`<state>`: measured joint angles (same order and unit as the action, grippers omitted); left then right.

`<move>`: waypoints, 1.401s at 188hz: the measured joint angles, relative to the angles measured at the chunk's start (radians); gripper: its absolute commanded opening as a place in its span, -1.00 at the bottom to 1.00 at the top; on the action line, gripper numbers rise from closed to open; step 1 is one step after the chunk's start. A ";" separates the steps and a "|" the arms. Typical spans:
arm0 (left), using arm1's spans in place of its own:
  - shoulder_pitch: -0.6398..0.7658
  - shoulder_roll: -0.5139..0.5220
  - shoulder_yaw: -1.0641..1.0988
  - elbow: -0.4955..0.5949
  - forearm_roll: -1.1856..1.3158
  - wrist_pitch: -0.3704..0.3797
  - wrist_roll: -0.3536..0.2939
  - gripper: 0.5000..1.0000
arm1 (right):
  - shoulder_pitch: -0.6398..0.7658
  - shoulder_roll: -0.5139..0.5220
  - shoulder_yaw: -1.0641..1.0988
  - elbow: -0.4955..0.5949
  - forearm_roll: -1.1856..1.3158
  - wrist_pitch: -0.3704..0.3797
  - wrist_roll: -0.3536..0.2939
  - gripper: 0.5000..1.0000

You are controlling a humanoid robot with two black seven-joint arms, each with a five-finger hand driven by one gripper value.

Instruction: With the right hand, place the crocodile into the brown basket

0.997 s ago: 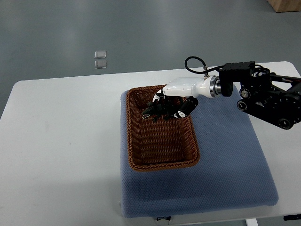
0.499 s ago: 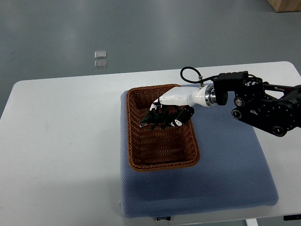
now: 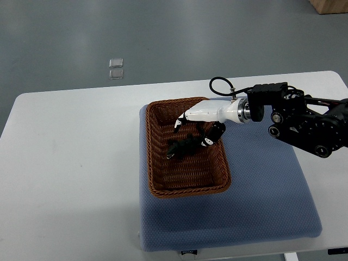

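Observation:
A dark green toy crocodile lies inside the brown wicker basket, in its upper middle part. My right hand hovers just above and to the right of it, over the basket's far right side. Its fingers are spread and hold nothing. The black right arm comes in from the right edge. No left arm shows.
The basket stands on a blue cushion mat on a white table. Two small clear squares lie on the grey floor beyond the table. A cardboard box corner shows at the top right.
The right hand let go of the crocodile, which dropped onto the basket floor. The fingers have opened and lifted slightly off it.

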<state>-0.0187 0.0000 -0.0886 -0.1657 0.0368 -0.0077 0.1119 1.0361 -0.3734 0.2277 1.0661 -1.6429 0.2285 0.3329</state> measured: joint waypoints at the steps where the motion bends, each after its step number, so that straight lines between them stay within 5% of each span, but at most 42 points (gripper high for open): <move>1: 0.000 0.000 0.000 0.000 0.000 0.000 0.000 1.00 | 0.000 0.000 0.000 0.000 0.000 0.000 0.000 0.30; 52: 0.000 0.000 0.000 0.000 0.000 0.000 0.000 1.00 | 0.008 -0.024 0.081 0.002 0.038 -0.001 0.008 0.64; 102: 0.000 0.000 0.000 0.000 0.000 0.000 0.000 1.00 | -0.092 -0.042 0.327 -0.031 0.249 -0.004 0.012 0.64; 163: 0.000 0.000 0.000 0.000 0.000 0.000 0.000 1.00 | -0.226 0.027 0.664 -0.222 0.807 -0.043 0.016 0.64; 229: 0.000 0.000 0.000 0.000 0.000 0.000 0.000 1.00 | -0.310 0.074 0.711 -0.446 1.233 -0.063 0.055 0.64; 264: 0.000 0.000 0.000 0.000 0.000 0.000 0.000 1.00 | -0.350 0.099 0.707 -0.467 1.292 -0.052 0.051 0.64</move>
<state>-0.0188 0.0000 -0.0888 -0.1657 0.0368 -0.0077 0.1119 0.6856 -0.2739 0.9349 0.5993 -0.3509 0.1763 0.3839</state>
